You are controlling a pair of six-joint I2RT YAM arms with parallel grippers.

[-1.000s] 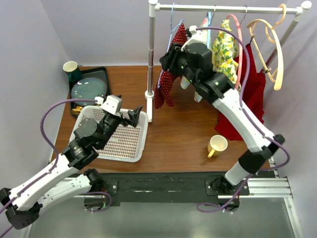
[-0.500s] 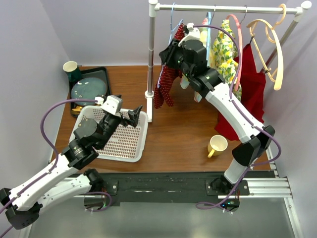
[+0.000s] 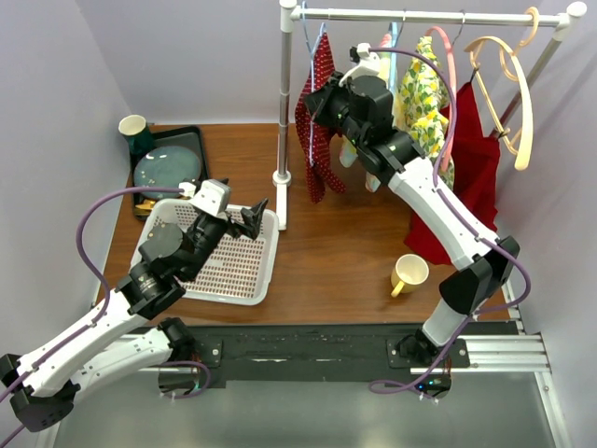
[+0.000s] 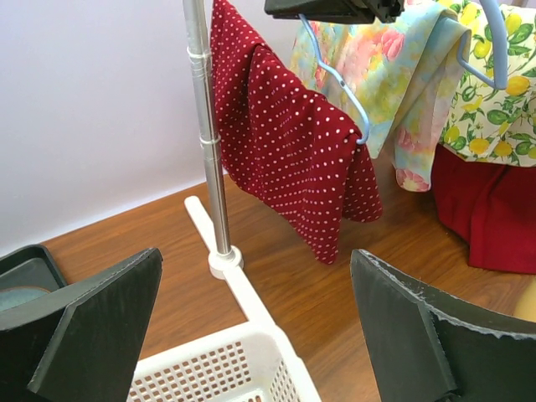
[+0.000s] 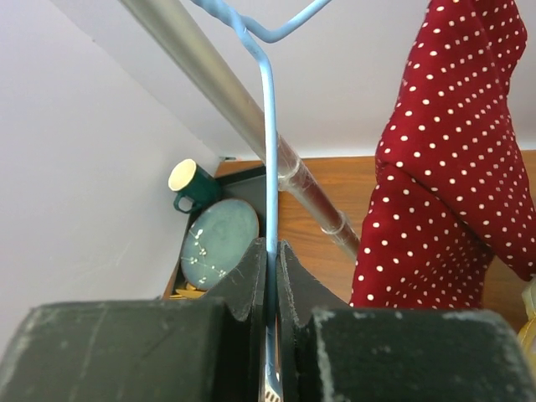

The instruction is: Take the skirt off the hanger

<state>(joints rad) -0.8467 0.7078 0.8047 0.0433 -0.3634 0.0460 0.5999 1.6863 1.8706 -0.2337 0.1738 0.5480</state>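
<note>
The red polka-dot skirt (image 3: 318, 126) hangs draped over a light-blue wire hanger (image 3: 311, 56) near the left end of the rack's rail (image 3: 420, 15). My right gripper (image 3: 324, 99) is shut on the hanger's wire, in front of the skirt. In the right wrist view the blue hanger (image 5: 270, 126) runs up out of my shut right gripper (image 5: 270, 251), with the skirt (image 5: 444, 167) to its right. My left gripper (image 3: 254, 215) is open and empty over the white basket (image 3: 219, 271). In the left wrist view the open left gripper (image 4: 255, 260) faces the skirt (image 4: 297, 151) and hanger (image 4: 335, 79).
The rack's upright post (image 3: 284, 103) and foot stand left of the skirt. A floral garment (image 4: 394, 75), a lemon-print one (image 3: 420, 89) and a red dress (image 3: 476, 159) hang to the right. A tray with a teal plate (image 3: 168, 168), a green mug (image 3: 135, 131) and a yellow mug (image 3: 409, 273) are on the table.
My right gripper has closed on the hanger. The skirt has shifted with it and now hangs straighter. The left arm has not moved.
</note>
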